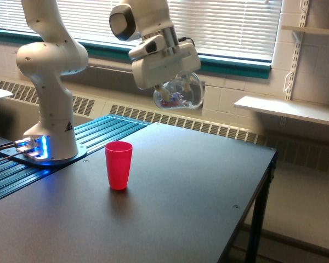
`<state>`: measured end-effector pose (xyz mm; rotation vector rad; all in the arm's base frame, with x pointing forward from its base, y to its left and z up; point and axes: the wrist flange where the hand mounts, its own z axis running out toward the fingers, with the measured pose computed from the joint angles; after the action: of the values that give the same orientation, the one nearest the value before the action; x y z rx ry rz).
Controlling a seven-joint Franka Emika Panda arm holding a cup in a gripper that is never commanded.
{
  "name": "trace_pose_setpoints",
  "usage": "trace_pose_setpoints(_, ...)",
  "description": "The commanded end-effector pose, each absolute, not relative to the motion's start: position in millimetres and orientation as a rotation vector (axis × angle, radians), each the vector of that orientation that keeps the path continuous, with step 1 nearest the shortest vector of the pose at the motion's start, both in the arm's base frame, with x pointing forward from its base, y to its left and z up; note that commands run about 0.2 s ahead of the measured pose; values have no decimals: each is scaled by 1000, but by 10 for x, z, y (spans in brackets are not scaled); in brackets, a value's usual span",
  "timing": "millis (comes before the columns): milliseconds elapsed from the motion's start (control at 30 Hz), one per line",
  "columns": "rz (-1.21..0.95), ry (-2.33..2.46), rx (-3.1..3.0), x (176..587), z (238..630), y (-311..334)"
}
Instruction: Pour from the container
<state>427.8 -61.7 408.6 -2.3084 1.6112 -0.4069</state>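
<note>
While my end effector (172,90) hangs in the upper middle of the frame, it is clamped on the clear mug (179,93), which sits tucked under the white wrist with small mixed-colour bits showing through its wall. The fingers themselves are mostly hidden behind the glass. What matters for the pour is where the red cup (118,164) stands: upright on the dark tabletop (197,192), below the mug and toward the lower left of the frame (well apart, not under it). I judge the mug must travel down-left over the cup's mouth before tipping.
</note>
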Motion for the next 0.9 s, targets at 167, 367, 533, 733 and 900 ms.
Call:
trace_pose_setpoints(167, -214, 1636, -2275, 4011, 3987, -442)
trace_pose_setpoints(367, -68, 1652, -2236, 3869, 3928, -353)
trace_pose_setpoints(533, -1, 1659, -2215, 3781, 3904, -300)
trace_pose_setpoints(733, 34, 1653, -2246, 3705, 3875, -228)
trace_pose_setpoints(900, 30, 1650, -2271, 3644, 3853, -168)
